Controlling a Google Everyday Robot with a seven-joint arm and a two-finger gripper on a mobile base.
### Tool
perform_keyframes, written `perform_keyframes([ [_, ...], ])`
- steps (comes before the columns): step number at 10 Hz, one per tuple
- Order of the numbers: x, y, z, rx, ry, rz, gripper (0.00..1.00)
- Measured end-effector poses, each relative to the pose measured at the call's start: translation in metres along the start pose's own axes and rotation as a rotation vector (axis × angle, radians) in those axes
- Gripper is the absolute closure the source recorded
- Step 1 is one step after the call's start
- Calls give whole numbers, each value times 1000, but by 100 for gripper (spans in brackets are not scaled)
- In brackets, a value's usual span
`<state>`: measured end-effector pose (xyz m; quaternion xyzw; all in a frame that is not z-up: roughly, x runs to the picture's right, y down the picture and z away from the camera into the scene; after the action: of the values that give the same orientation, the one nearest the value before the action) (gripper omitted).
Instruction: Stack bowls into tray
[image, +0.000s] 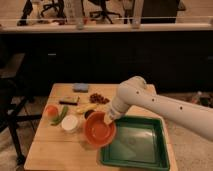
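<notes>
The wide orange-red bowl (99, 132) hangs tilted just above the table, and its right side overlaps the left rim of the green tray (142, 159). My gripper (109, 119) is shut on the bowl's far rim, with the white arm reaching in from the right. The smaller white bowl (71, 123) sits on the table left of the orange-red one. Nothing lies inside the tray.
On the wooden table (55, 152) are a small orange fruit (50, 110), a green pod (61, 117), a black pen (67, 103), a blue pad (80, 87), a reddish-brown snack pile (99, 98) and a yellow item (86, 108). A dark counter stands behind.
</notes>
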<state>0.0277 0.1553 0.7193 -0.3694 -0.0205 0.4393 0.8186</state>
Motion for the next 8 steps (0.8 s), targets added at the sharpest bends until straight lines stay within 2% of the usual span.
perform_keyframes([
  [1, 10, -13, -10, 11, -26, 40, 100],
  [4, 28, -29, -20, 20, -70, 112, 100],
  [8, 53, -47, -14, 3, -110, 201, 100],
])
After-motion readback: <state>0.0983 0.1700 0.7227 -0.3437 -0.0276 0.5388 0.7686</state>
